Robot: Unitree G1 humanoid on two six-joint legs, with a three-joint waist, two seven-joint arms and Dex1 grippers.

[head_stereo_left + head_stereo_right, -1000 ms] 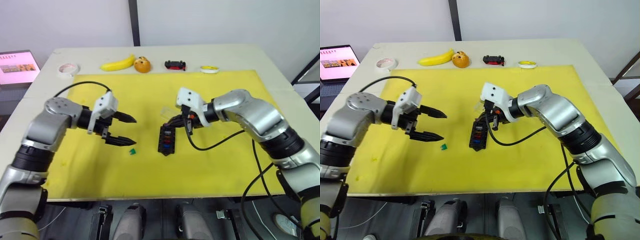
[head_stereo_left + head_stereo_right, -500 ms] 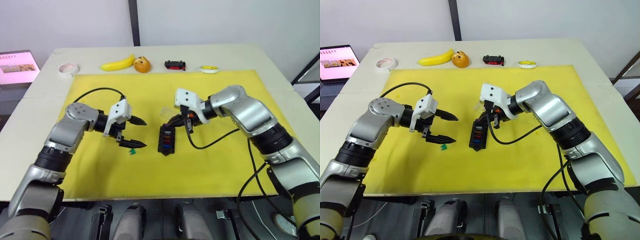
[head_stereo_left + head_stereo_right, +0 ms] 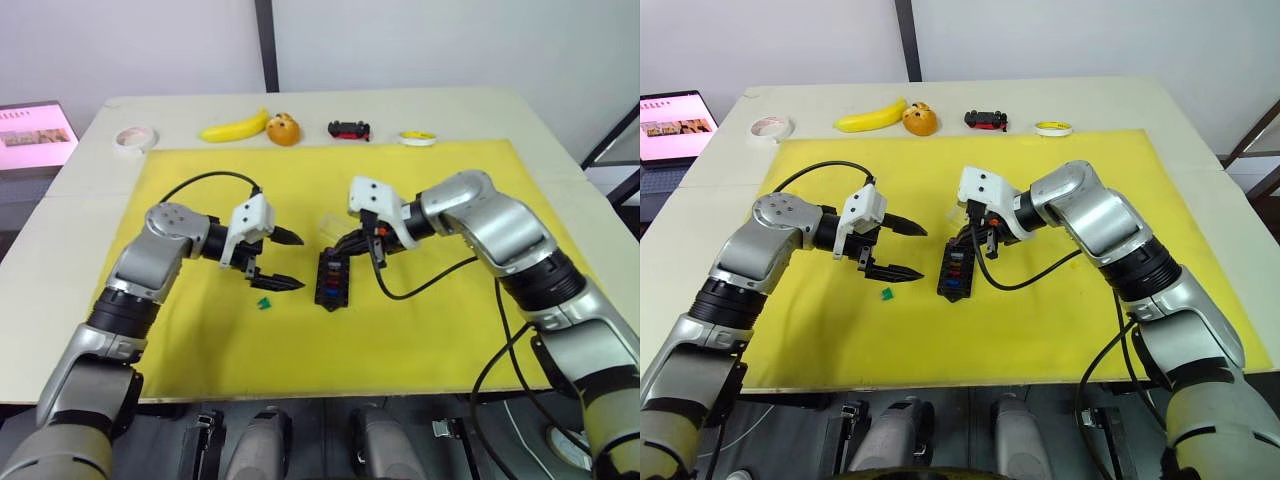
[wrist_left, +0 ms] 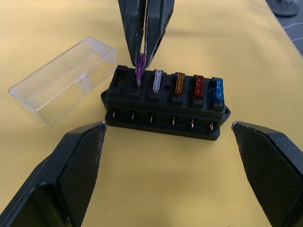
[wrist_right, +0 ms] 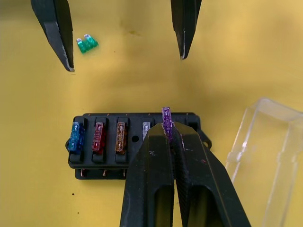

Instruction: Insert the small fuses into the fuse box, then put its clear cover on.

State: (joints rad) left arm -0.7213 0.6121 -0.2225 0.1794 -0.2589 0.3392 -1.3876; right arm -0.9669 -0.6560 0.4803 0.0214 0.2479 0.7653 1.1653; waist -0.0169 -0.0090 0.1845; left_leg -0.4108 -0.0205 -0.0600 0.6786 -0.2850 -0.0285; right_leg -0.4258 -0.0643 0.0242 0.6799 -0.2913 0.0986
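Purple fuse between right fingers, seemingly entering fuse box

Open mat right of fuse box

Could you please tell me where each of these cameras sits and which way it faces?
Left and right eye views: on the head, looking forward and down at the yellow mat; both arms show.
Left wrist view: on the left wrist, facing the fuse box and clear cover; its own open fingers show.
Right wrist view: on the right wrist, above the box; its fingers pinch a purple fuse.
Both wrist views share the box, cover and purple fuse.
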